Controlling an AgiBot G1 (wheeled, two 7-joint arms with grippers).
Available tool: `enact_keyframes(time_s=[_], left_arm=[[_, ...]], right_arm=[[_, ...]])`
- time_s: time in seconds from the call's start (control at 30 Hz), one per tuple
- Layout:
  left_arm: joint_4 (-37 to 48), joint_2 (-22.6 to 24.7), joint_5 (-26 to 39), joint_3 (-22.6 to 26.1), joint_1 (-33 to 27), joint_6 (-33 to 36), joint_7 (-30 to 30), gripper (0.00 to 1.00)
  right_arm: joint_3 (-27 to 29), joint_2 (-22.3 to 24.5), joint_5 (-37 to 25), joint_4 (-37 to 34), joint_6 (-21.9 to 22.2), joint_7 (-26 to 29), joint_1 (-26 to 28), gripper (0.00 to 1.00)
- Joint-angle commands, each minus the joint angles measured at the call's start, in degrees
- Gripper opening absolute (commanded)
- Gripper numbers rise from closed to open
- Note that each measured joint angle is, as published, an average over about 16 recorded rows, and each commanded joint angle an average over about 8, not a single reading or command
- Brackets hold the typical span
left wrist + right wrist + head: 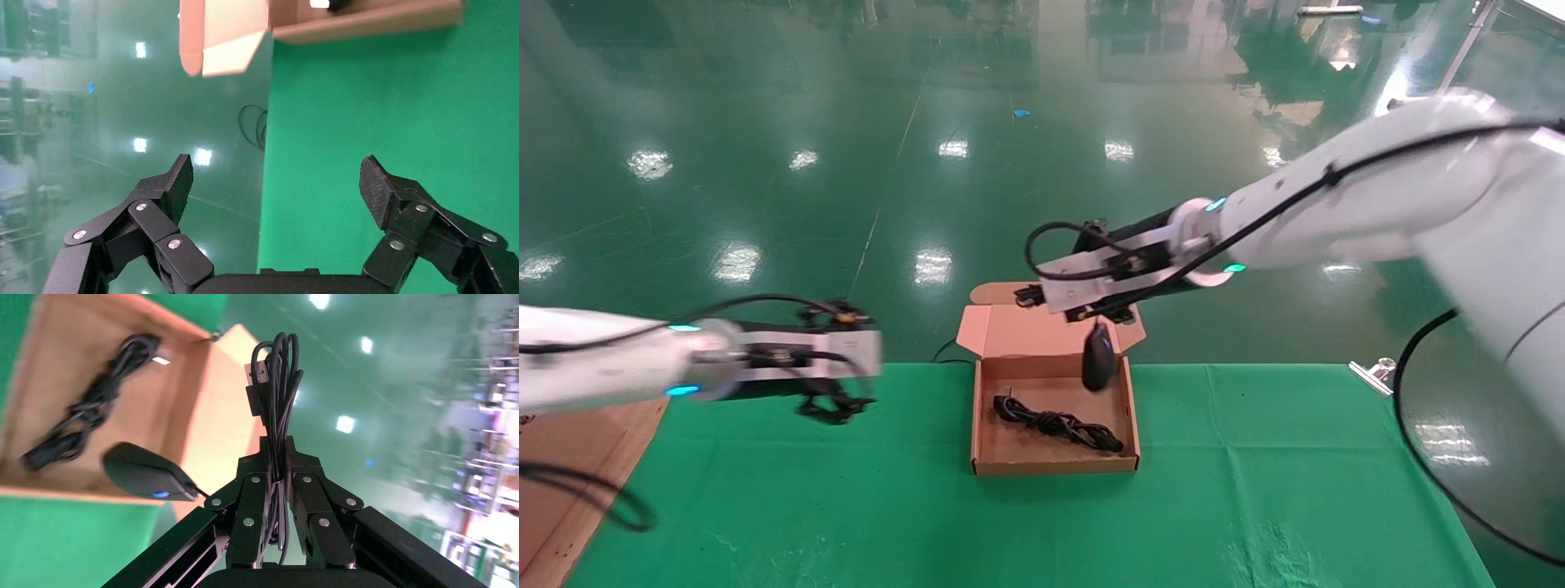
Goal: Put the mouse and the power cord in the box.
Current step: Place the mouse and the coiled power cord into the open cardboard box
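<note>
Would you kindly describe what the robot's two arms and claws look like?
Both arms have glossy white shells with small cyan lights near the wrists and loose black cables along them. A pale bracket sits at each wrist. The left claw and right claw are matte black, built from linked bars with silver rivets; the left's fingertips are ridged.

The box is matt brown corrugated cardboard. The surface has a green cloth cover, slightly wrinkled. The mouse looks like smooth black plastic. The floor is glossy green.

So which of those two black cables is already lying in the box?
The power cord, thick and twisted, lies on the box floor; the mouse hangs by its thin wire from the right gripper.
</note>
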Motion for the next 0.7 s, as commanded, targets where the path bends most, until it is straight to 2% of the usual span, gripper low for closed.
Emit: enact_keyframes(time_s=[0.03,0.3,0.63,0.67,0.7], left_arm=[[-2.1,-3.9,-3.7,-1.6,-0.1,2.2,3.5,1.0],[1.5,-9.0,-13.0,-6.5,0.3,8.0,15.0,1.0],[6.5,-9.8,-17.1,-9.1,2.1,9.4,24.0,1.0],[6.8,-9.8,-17.5,-9.3,2.3,9.4,24.6,1.0],[7.1,-9.8,-17.9,-9.6,2.5,9.4,25.2,1.0]], right_arm=[[-1.1,-0.1,0.6,2.0,4.0,0.8,-1.5,0.0],[-8.4,-0.1,2.2,5.7,10.7,4.2,-5.7,0.0],[-15.7,0.0,3.7,7.1,14.2,7.8,-8.1,0.0],[-16.2,0.0,3.8,7.1,14.5,8.0,-8.2,0.02],[-16.7,0.0,3.8,7.1,14.8,8.2,-8.2,0.15]])
